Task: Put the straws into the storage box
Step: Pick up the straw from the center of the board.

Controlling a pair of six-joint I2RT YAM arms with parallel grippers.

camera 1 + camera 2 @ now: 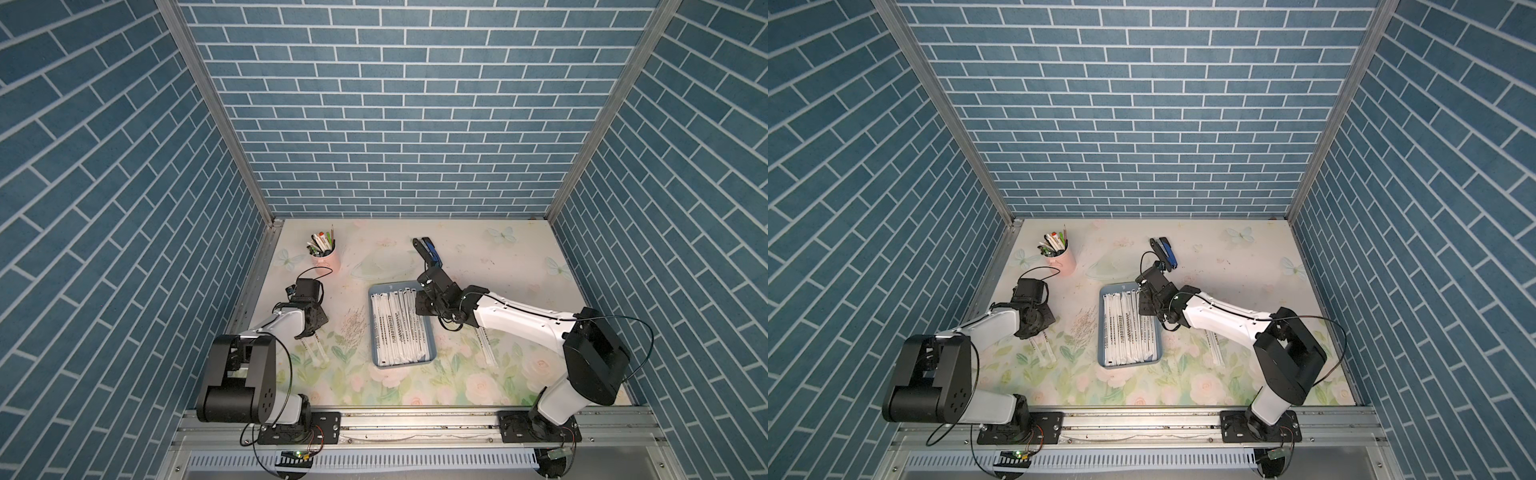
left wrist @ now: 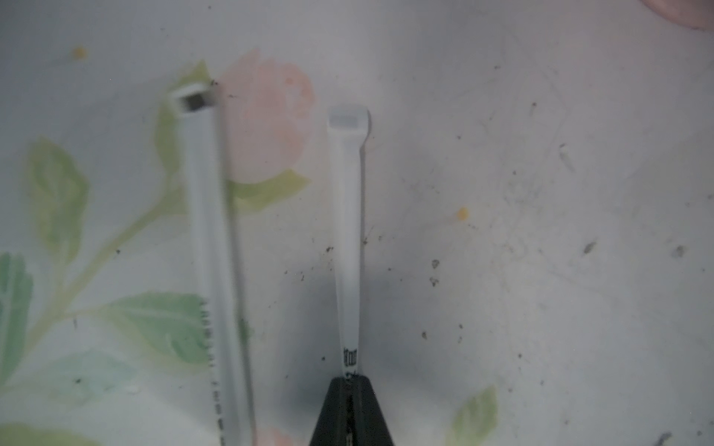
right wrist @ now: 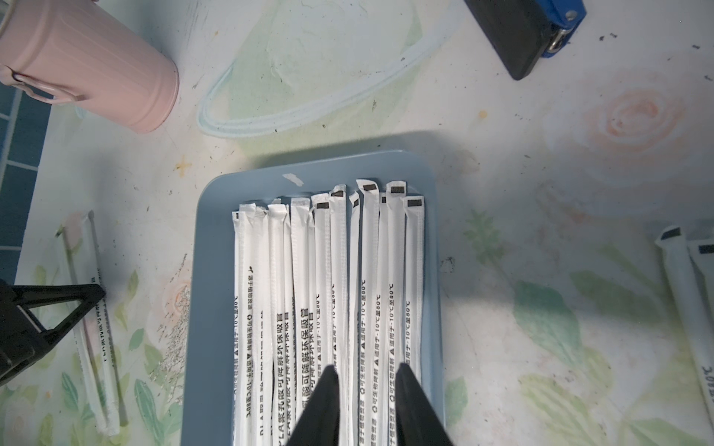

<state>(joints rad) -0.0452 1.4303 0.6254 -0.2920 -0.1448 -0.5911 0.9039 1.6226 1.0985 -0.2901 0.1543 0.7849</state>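
Note:
The storage box (image 1: 382, 365) (image 1: 1106, 365), a shallow blue-grey tray, sits mid-table with several white wrapped straws (image 1: 399, 328) (image 3: 301, 270) lying lengthwise in it. My right gripper (image 1: 419, 307) (image 3: 367, 386) hangs open just above the straws at the tray's right side, gripping none. Left of the tray, my left gripper (image 1: 309, 332) (image 2: 351, 380) is shut on one straw (image 2: 347, 231), which sticks straight out of the jaws. A second straw (image 2: 210, 231) lies beside it on the mat. Two more straws (image 1: 488, 349) (image 3: 680, 289) lie on the mat to the tray's right, partly under my right arm.
A pink cup (image 1: 326, 259) (image 3: 92, 65) full of pens stands at the back left. A blue-and-black stapler (image 1: 428, 251) (image 3: 521, 31) lies behind the tray, close to my right wrist. Brick-patterned walls enclose the floral mat on three sides.

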